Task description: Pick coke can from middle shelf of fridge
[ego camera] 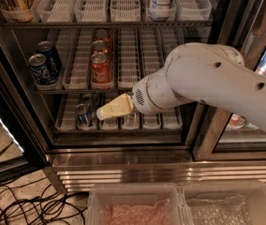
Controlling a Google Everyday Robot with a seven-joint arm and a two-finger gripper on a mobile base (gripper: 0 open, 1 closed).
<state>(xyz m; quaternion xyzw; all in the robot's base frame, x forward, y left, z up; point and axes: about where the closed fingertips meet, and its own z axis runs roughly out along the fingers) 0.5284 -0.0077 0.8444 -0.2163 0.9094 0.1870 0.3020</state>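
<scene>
middle shelf: white lane trays across it. One lane holds the coke can, two red cans behind. Blue cans far left. Claw just below shelf level.

I read no words for sure: only white script on the front coke can; my tool hangs below it.

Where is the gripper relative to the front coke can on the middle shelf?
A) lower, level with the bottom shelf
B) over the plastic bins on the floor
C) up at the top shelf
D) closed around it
A: the gripper shows below the front coke can on the middle shelf, apart from it, and in front of the bottom shelf lanes.
</scene>
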